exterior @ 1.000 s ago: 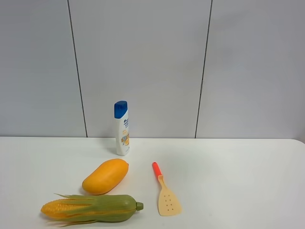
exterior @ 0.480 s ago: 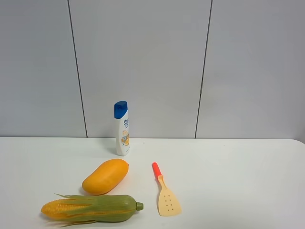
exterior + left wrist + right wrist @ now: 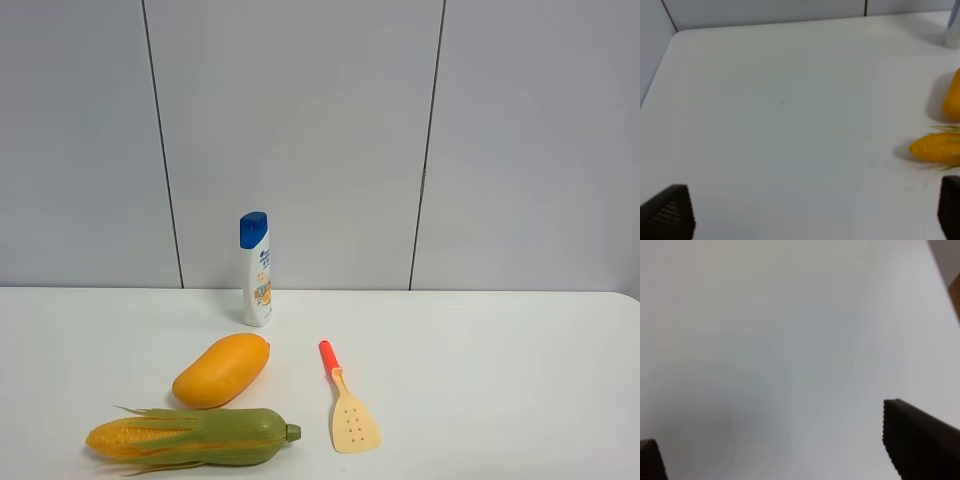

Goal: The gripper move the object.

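The toy corn (image 3: 192,437), green husk with yellow-orange kernels at its left end, lies on the white table (image 3: 480,380) at the front left. Neither gripper shows in the exterior high view. In the left wrist view my left gripper (image 3: 810,212) is open and empty, its black fingertips (image 3: 670,210) wide apart above bare table, with the corn's kernel end (image 3: 936,146) off to one side. In the right wrist view my right gripper (image 3: 785,445) is open and empty over bare table, fingertips (image 3: 917,442) spread.
An orange mango (image 3: 221,369) lies just behind the corn. A cream spatula with a red handle (image 3: 348,405) lies to the right of it. A white shampoo bottle with a blue cap (image 3: 256,268) stands near the grey back wall.
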{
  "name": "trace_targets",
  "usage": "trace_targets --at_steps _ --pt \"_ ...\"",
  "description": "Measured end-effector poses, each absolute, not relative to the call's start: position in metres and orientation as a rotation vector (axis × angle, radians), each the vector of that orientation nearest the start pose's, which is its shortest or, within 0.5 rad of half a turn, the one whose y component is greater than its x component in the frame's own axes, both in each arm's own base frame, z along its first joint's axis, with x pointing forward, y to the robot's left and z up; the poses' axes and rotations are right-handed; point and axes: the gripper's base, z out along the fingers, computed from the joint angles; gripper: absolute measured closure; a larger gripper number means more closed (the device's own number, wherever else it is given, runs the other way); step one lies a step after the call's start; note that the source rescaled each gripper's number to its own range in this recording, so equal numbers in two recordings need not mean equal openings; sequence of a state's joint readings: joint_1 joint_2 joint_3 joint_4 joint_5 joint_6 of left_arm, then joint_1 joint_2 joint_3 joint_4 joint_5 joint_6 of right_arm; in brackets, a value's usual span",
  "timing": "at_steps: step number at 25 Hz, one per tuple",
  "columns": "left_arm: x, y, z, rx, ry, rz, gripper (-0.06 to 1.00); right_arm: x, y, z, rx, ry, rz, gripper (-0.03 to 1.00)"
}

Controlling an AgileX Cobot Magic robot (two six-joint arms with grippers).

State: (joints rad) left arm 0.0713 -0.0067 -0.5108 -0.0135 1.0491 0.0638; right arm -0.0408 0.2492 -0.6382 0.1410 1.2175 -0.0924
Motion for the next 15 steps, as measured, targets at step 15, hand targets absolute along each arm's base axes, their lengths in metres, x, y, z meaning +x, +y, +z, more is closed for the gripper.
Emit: trace_targets --at_steps 15 --pt "-0.007 -0.002 0.281 -0.007 2.016 0.07 -0.06 -0.014 0.011 0.281 -0.06 2.091 0.064 0.2"
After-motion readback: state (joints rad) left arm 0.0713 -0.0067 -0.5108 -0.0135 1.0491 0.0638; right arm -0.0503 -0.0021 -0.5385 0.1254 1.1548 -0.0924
